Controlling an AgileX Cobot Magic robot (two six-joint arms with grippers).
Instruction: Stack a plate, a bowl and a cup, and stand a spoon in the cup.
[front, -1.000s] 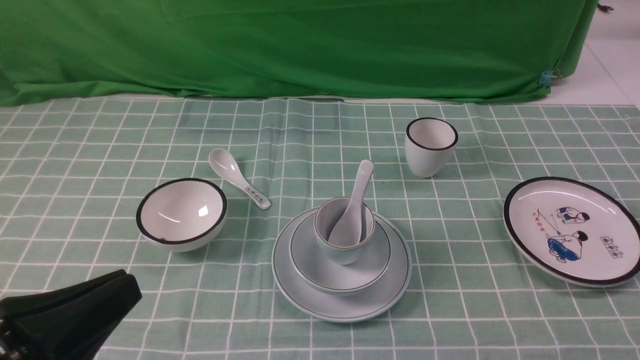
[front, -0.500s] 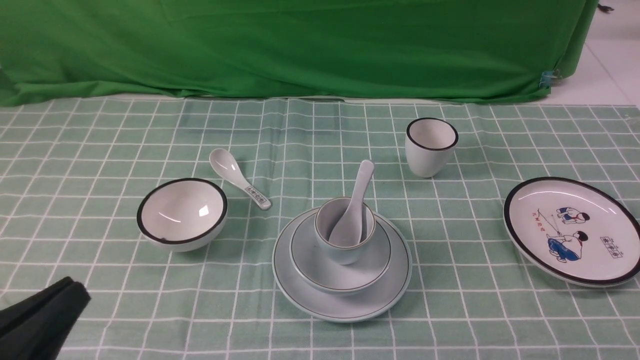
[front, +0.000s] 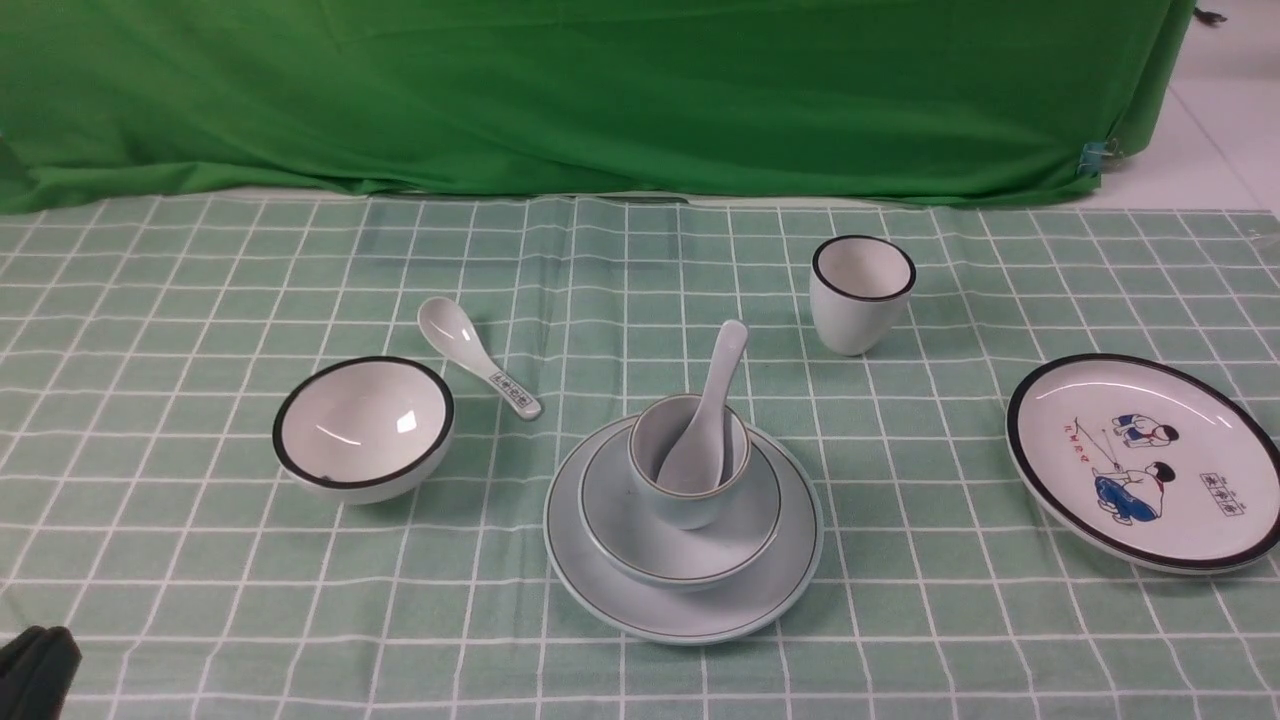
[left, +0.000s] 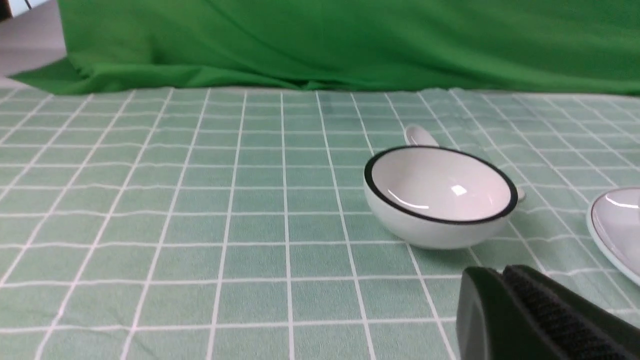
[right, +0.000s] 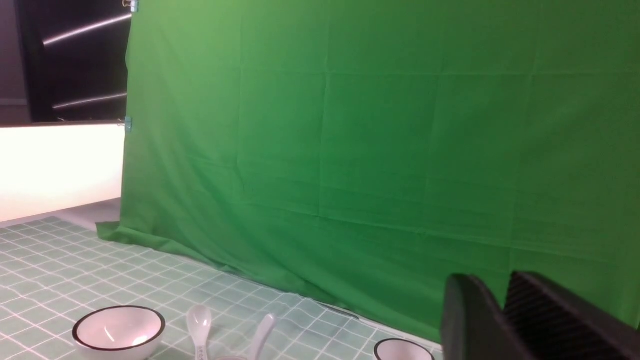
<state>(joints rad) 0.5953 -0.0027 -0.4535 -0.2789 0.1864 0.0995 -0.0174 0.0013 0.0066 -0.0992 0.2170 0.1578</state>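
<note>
**Claws clear; stack stands complete**

Left claw (left: 505, 280): jaws pressed together, holding nothing; in the front view only its tip (front: 35, 670) shows, at the near left corner of the cloth. Right claw (right: 505, 290): raised, facing the green backdrop, a narrow gap between its jaws, nothing in it; absent from the front view.

Plate (front: 610, 590): flat on the checked cloth, centre, near side. Bowl (front: 640, 550): seated on the plate. Cup (front: 665, 500): upright in the bowl. Spoon (front: 710, 410): scoop down in the cup, handle up, long axis tilted up and to the right, leaning on the rim.

Relation: the stack lies ahead and to the right of the left claw, well apart. That arm appears the nearer one; the right claw's distance cannot be told.

Judgement: all four pieces look placed; no grasp seems to be called for.

Other stock, untouched: black-rimmed bowl (front: 362, 425), patterned spoon (front: 475, 365), black-rimmed cup (front: 860, 292), picture plate (front: 1140, 458).
</note>
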